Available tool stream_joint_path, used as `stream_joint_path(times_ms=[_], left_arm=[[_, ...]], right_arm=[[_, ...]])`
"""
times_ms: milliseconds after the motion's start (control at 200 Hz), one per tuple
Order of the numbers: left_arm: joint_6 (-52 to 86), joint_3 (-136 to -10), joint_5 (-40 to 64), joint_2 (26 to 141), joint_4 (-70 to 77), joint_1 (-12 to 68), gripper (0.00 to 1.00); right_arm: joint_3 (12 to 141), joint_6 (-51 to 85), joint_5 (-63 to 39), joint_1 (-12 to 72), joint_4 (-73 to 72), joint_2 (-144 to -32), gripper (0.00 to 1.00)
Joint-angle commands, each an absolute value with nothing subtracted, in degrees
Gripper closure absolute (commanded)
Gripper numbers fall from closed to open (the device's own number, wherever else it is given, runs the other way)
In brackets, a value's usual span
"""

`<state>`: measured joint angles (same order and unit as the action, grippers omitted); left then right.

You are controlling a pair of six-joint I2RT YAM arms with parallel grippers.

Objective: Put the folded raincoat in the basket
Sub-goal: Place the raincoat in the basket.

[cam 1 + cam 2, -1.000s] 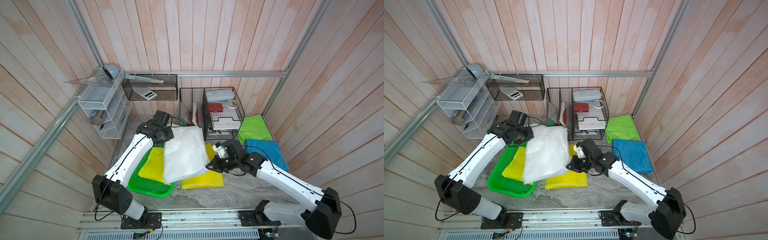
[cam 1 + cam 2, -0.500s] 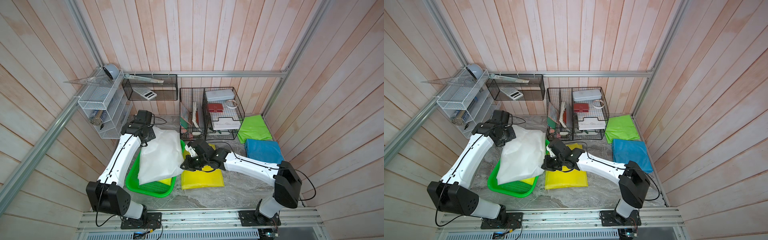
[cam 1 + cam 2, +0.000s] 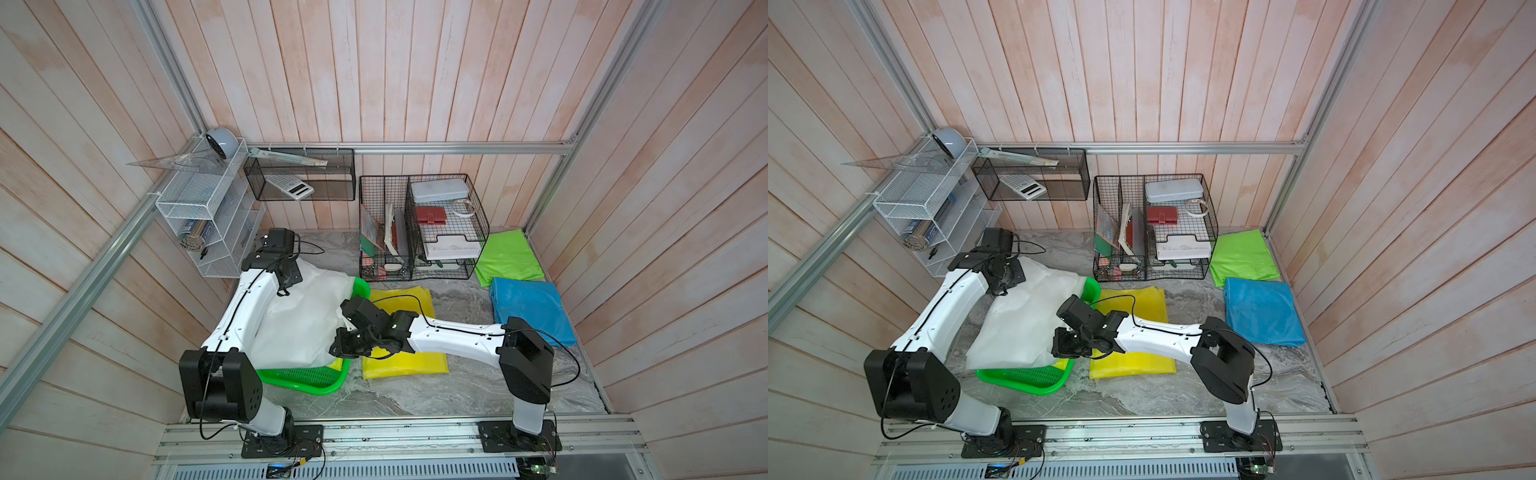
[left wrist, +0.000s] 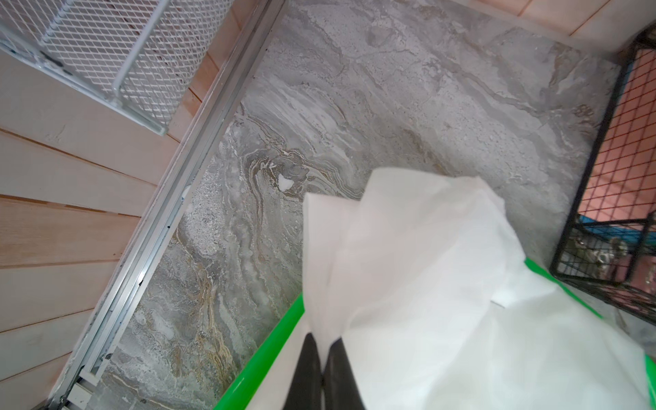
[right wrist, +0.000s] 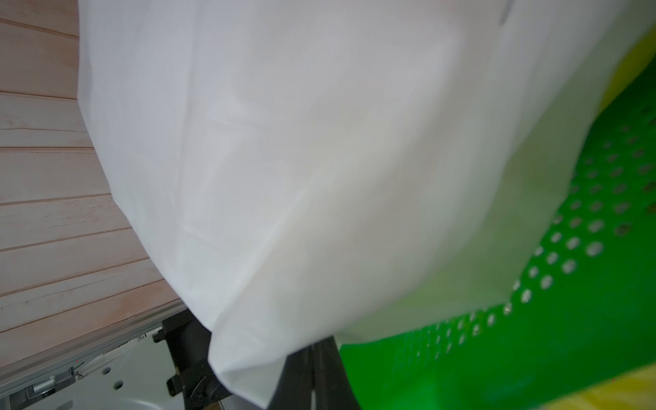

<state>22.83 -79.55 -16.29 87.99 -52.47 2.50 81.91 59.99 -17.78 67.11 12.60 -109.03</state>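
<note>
White raincoat (image 3: 307, 328) judged light, limp, slippery; pinched at opposite corners by left gripper (image 4: 322, 355) and right gripper (image 5: 314, 362), both clamped; basket (image 3: 320, 384) beneath grippers.

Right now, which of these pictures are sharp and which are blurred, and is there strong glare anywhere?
Both top views: sharp, evenly lit, no strong glare. Left wrist view: the marble table is crisp, while the white raincoat close to the lens is soft. Right wrist view: the raincoat fills most of the picture and looks blurred, and the holes of the basket are smeared.
</note>
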Motion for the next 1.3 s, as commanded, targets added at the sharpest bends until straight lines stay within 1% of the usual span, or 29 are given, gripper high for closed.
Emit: stream_joint_path(times_ms=[0,550,935,1110,1195,1295], left_arm=[[21.1,-78.2,-13.9,89.5,-49.2,2.0,1.0],[21.7,-74.0,-8.4,94.0,-42.5,1.5,1.0],[22.0,-72.1,-8.7,97.0,-40.9,1.4,1.0],[22.6,-73.6,-8.3,97.9,-42.9,1.4,1.0],[22.8,-75.4,-8.4,98.8,-45.3,1.4,1.0],[22.4,-76.9,-7.8,99.2,-47.0,1.4,0.96]], right_arm=[[83.4,61.2,-16.0,68.2,11.0,-109.6,1.0],[83.4,60.9,-14.8,69.5,11.9,-111.9,1.0],[81.9,61.2,-14.7,69.5,12.2,-112.7,1.0],[81.9,61.4,-16.0,69.5,12.1,-113.8,0.93],[81.7,61.6,-18.4,69.2,11.0,-114.6,0.86],[81.0,61.7,-19.2,68.9,10.3,-114.5,0.81]])
